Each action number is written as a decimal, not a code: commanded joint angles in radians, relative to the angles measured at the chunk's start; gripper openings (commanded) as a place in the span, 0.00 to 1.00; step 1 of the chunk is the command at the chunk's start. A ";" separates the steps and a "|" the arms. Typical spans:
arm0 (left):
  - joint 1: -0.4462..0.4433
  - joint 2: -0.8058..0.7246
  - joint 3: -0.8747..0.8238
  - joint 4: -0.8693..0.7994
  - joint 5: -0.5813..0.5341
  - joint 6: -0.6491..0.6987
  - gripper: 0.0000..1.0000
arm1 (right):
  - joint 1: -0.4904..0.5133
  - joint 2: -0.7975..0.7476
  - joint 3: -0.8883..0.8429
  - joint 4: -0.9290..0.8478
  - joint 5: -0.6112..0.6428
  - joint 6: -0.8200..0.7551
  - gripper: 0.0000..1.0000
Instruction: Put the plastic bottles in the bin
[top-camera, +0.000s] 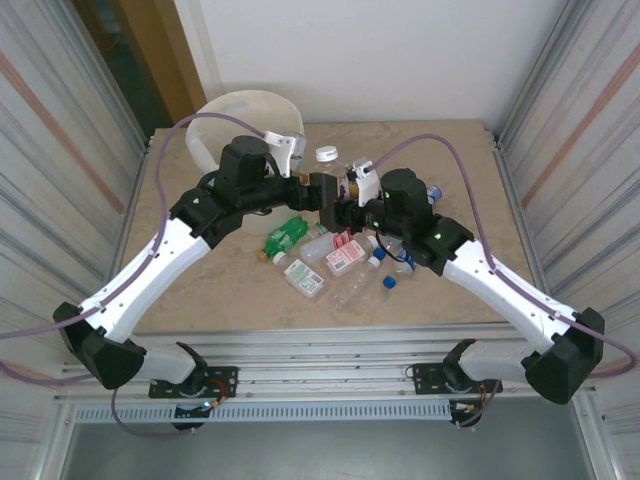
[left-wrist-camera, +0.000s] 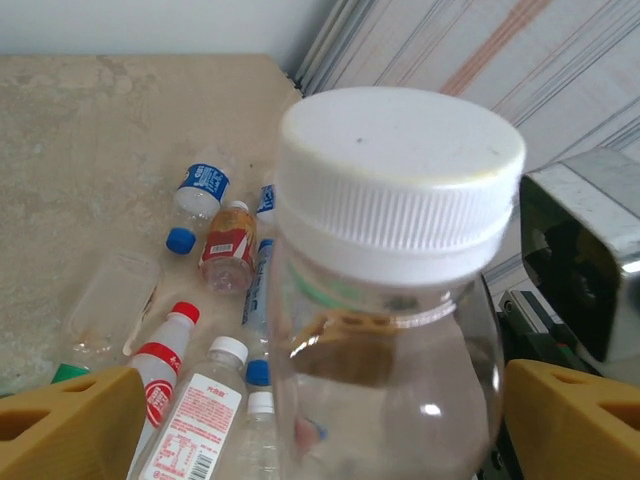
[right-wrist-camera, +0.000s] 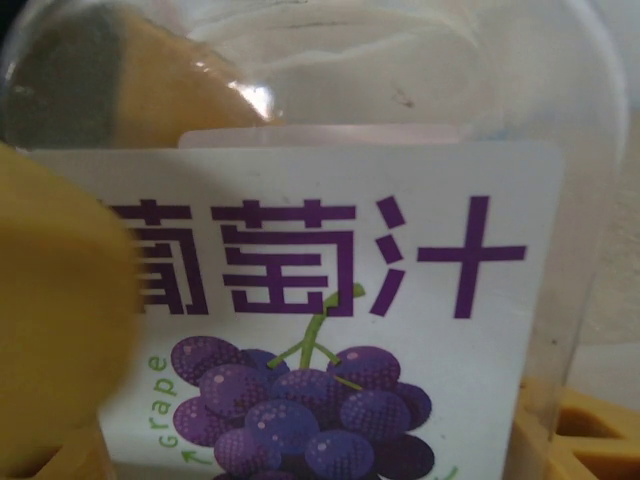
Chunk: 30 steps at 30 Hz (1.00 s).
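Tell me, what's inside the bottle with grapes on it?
The grape bottle looks empty up top: no juice, just a blurry yellow shape showing through from behind. Its white label covers the lower part, so what's inside there can't be seen.

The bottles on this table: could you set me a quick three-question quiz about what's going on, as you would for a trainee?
1. True or false: the bin stands at the far left corner of the table.
2. Which fruit is on the label of the bottle held in the right arm's jaws? A grapes, B oranges, C apples.
3. What colour is that bottle's cap?

Key: 1 true; 2 A; 3 white.
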 joint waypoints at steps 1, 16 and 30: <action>-0.005 -0.008 0.014 0.007 0.036 0.013 0.86 | 0.017 0.013 0.041 0.052 -0.032 -0.036 0.46; -0.006 -0.034 -0.048 0.067 0.047 -0.025 0.34 | 0.028 0.012 0.045 0.060 -0.017 -0.032 0.51; 0.065 -0.126 -0.057 0.060 -0.026 -0.020 0.20 | 0.028 -0.032 0.009 0.047 0.045 -0.027 0.98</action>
